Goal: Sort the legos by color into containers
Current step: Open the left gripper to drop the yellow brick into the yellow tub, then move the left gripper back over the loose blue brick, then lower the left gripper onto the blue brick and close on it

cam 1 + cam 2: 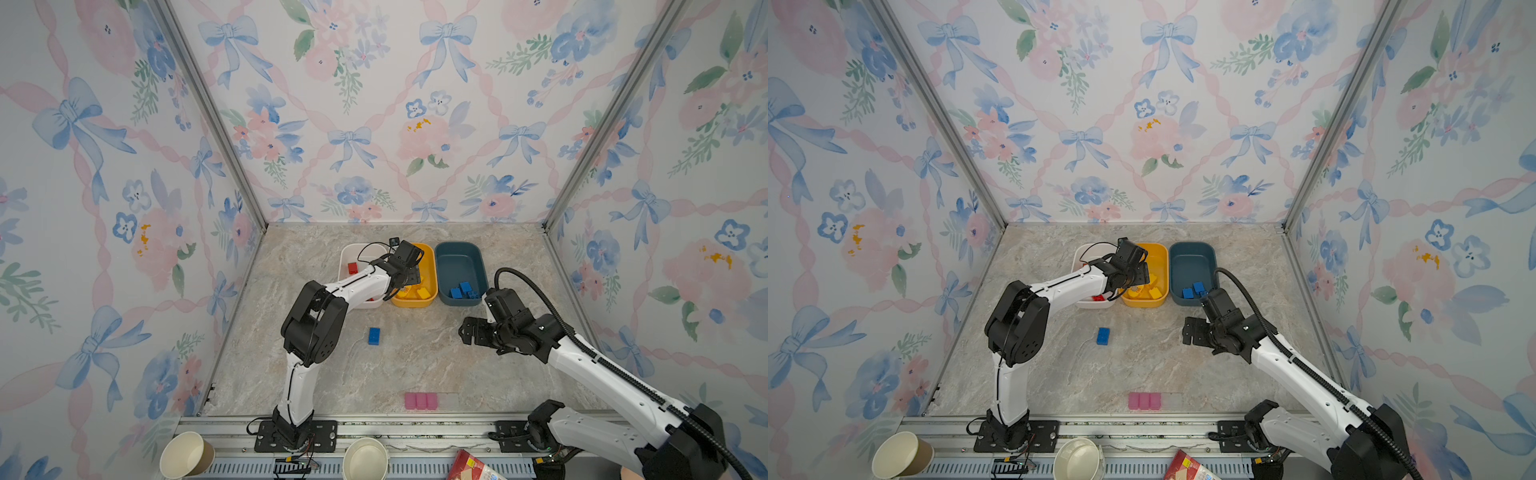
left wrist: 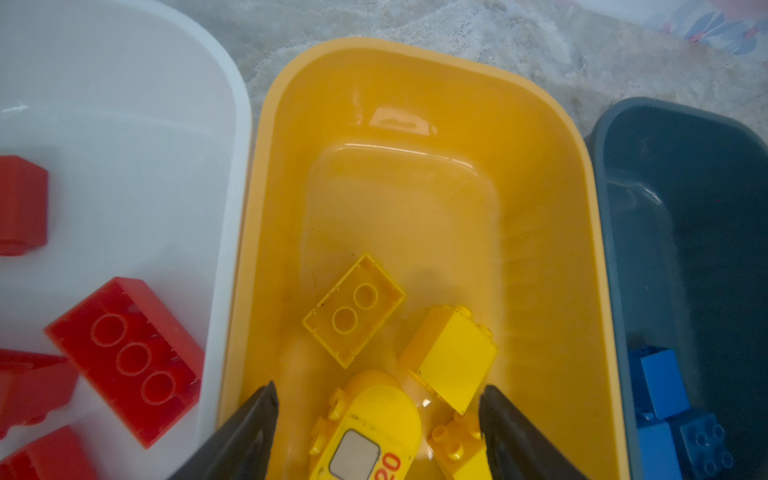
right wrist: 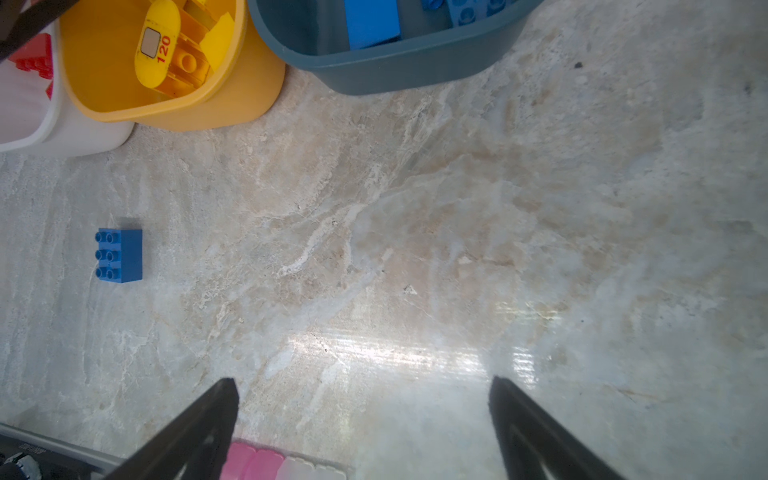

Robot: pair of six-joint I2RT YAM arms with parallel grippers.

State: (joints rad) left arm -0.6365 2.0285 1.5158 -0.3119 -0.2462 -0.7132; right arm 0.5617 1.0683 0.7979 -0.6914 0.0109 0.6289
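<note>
While your left fingers (image 2: 245, 432) hang over the near end of the yellow tub (image 1: 415, 303), they are spread apart and pinch nothing. Under them, inside that tub, lie the yellow bricks (image 2: 353, 309). One is turned upside down, one lies on its side, and a small one has its studs up. A rounded yellow piece (image 2: 370, 428) with a grey square and red numbers lies there too. In the left wrist view it sits between the two fingers, and neither finger touches it. Your left arm reaches over the white tub (image 1: 353, 253) to get there. The three tubs stand side by side in a row close to the far edge of the tabletop (image 1: 415, 365). The white tub is nearest the left edge, the yellow tub is in the middle, and the dark teal tub (image 1: 459, 266) is nearest the right edge. The red bricks (image 2: 129, 361) lie in the white tub. The blue bricks (image 1: 463, 289) lie at the near end of the teal tub. One long blue brick (image 1: 374, 336) lies alone near the middle of the tabletop, studs up, well apart from the tubs and from both sets of fingers. Your right fingers (image 3: 199, 428) are spread wide too and hold nothing. They hover over bare tabletop toward the right edge, on the near side of the teal tub. A pink strip (image 1: 420, 401) lies close to the near edge.
</note>
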